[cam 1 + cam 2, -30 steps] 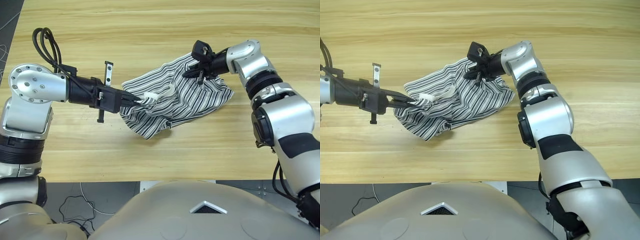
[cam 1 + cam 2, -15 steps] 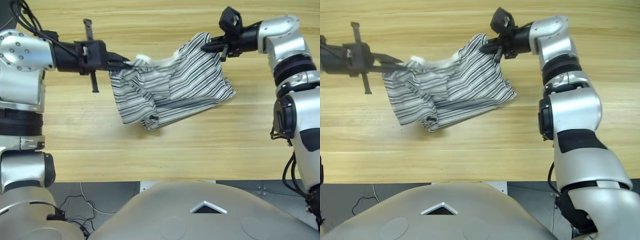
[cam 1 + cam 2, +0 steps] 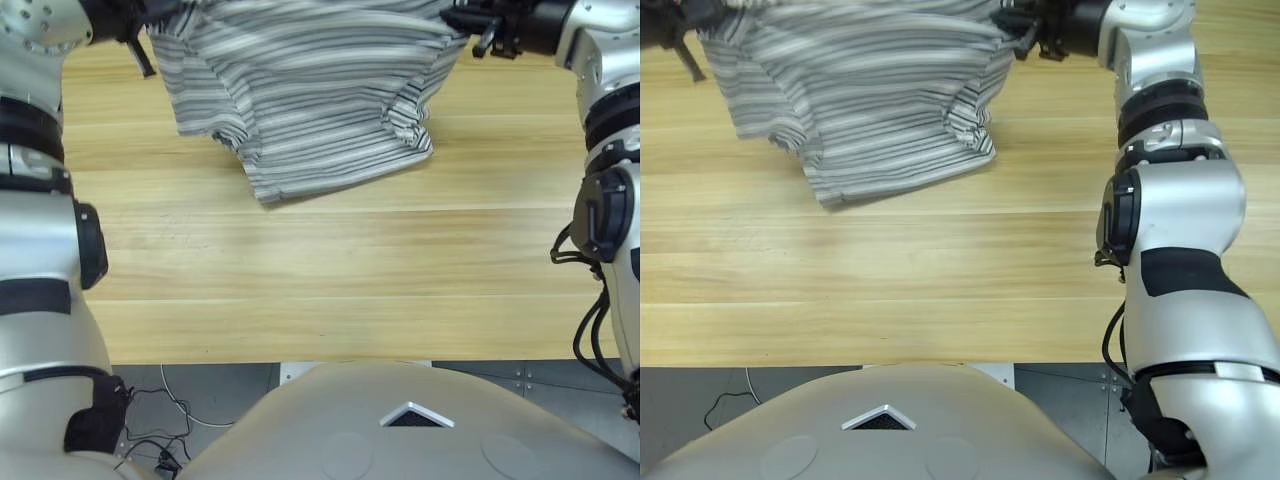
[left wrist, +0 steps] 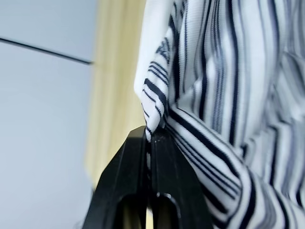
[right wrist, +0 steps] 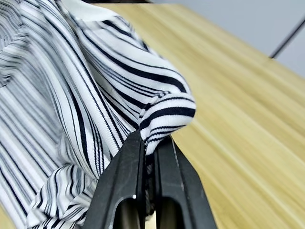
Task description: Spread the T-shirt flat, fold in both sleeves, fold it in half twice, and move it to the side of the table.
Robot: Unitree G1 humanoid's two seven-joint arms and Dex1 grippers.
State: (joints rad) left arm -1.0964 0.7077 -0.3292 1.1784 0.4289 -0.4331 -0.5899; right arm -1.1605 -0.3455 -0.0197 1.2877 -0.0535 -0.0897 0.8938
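You are risking a slip here: each grip is catching only a thin fold of cloth, so pulling the arms apart sharply could be tugging one corner free and dropping the shirt in a heap. The left gripper (image 4: 151, 131) is pinching a rolled fold between closed fingers, and the right gripper (image 5: 151, 138) is pinching a bunched corner likewise. The black-and-white striped knit T-shirt (image 3: 300, 90) is hanging between them toward twelve o'clock over the pale wooden table (image 3: 320, 260), gripped near eleven and one. It is sagging, doubled and wrinkled; whether its lower edge is touching the wood is unclear.
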